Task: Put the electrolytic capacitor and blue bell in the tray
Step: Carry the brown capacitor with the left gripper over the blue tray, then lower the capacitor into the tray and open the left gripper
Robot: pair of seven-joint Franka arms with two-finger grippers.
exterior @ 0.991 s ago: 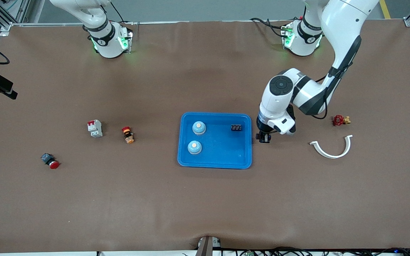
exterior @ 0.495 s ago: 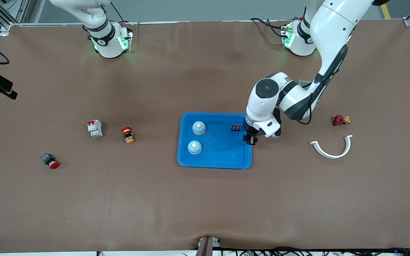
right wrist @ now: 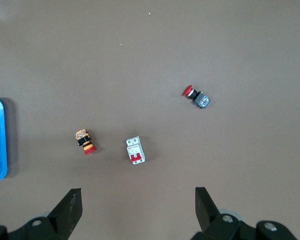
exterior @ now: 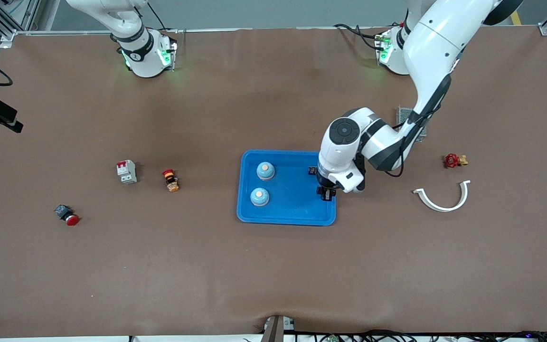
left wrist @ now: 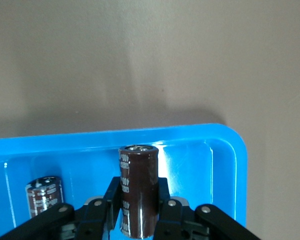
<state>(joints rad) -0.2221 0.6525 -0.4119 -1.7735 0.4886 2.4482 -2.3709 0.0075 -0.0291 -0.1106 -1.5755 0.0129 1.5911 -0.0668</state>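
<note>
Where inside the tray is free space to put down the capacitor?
The tray is bare in the strip along its rim nearest the front camera, and between the two blue bells and the left hand. It is crowded at the bells and beside the capacitor already lying there.

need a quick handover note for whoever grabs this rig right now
Left gripper: shut on a capacitor, on its side, over the tray at its end toward the left arm.
Right gripper: open, waiting high over the table toward the right arm's end.
In the tray: two blue bells and another capacitor.
Done: bells placed, one capacitor placed.
Left: lower and release the held capacitor, then pull the left arm clear.
</note>
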